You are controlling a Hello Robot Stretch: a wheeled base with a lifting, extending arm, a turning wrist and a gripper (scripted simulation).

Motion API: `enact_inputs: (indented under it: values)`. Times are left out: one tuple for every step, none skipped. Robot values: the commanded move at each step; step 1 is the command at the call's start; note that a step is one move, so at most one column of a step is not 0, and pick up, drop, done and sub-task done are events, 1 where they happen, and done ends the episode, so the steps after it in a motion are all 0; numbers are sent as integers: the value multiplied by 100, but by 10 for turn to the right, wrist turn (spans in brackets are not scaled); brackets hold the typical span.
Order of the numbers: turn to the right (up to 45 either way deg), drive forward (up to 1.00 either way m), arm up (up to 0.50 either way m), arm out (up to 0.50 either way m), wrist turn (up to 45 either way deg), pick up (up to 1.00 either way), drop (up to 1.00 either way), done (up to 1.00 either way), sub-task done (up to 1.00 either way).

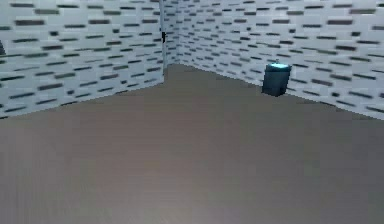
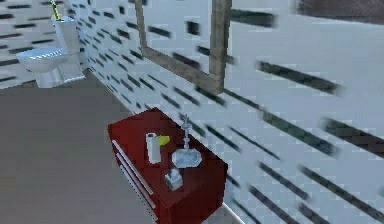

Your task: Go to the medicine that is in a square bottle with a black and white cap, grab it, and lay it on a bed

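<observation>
Toiletries sit on red worktop under mirror, handy for washing (small pale block perhaps medicine); gripper state: cannot tell

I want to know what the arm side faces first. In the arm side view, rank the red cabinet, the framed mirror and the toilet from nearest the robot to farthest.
1. Red cabinet, low in the middle, nearest.
2. Framed mirror, on the wall behind and above the cabinet.
3. Toilet, upper left corner, farthest along the wall.
</observation>
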Motion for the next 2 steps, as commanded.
enact_inputs:
  values:
    - [0,0,50,0,0,0,0,0,0]
    - [0,0,4,0,0,0,0,0,0]
